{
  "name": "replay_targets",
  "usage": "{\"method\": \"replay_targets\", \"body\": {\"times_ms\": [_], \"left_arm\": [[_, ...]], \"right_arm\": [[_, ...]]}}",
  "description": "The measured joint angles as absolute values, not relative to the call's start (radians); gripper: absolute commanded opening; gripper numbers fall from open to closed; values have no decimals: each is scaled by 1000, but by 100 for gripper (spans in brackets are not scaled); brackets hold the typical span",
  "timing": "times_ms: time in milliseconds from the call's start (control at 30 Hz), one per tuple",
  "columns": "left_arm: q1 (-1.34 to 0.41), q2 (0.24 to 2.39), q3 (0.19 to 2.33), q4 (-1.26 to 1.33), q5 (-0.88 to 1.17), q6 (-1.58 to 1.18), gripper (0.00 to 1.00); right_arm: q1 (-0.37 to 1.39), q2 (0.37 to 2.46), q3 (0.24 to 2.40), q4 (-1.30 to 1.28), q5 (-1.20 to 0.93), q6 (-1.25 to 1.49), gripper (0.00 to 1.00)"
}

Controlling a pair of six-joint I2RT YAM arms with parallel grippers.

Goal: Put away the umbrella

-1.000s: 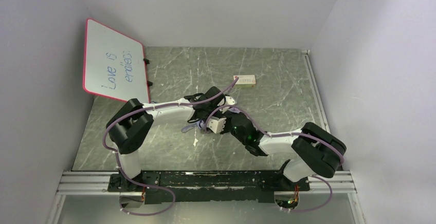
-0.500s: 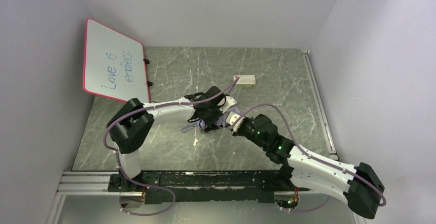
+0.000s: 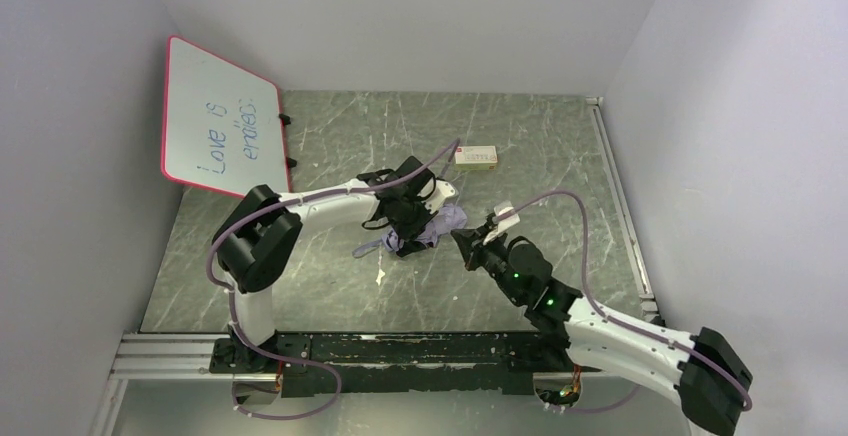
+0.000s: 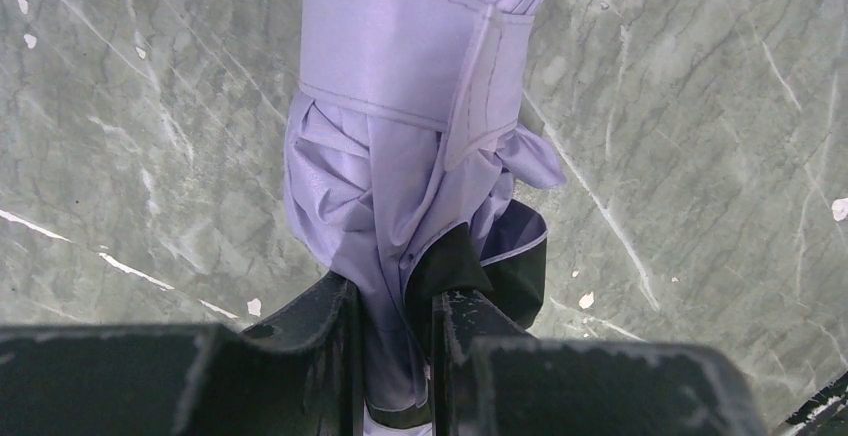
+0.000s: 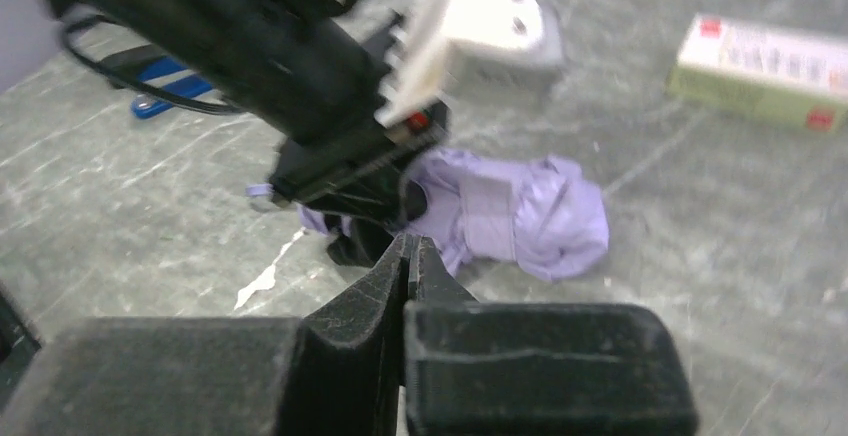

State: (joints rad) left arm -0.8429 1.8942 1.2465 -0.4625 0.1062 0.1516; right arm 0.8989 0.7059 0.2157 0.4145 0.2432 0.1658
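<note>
The umbrella is a folded lavender bundle lying on the grey marbled table, its strap wrapped round it. My left gripper is shut on the umbrella's narrow end, fabric pinched between the black fingers. In the top view that gripper sits right on the bundle. My right gripper is shut with nothing between its fingers. It hovers a short way off to the right of the umbrella, seen in the top view as the right gripper.
A red-framed whiteboard leans at the back left. A small green-and-white box lies behind the umbrella, also the box in the right wrist view. A white scrap lies on the table. Walls close in the three far sides.
My right arm has lifted and turned beside the umbrella, and its jaws have closed empty. The left gripper keeps its hold and has hardly moved.
</note>
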Motion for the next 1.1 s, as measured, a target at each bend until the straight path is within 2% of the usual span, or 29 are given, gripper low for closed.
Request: {"method": "replay_targets", "body": {"times_ms": [200,533,767,1100], "left_arm": [[-834,1900,1255,-473,130,158,5],[-834,1897,1251,-471,134,162,5],[-834,1890,1238,-457,135,162,5],[-834,1889,1235,-453,135,162,5]], "right_arm": [[897,957,154,617,358,296,0],[854,1377,171,1074,317,279,0],[829,1493,219,1227,303,260,0],[801,1655,262,1295,299,258,0]]}}
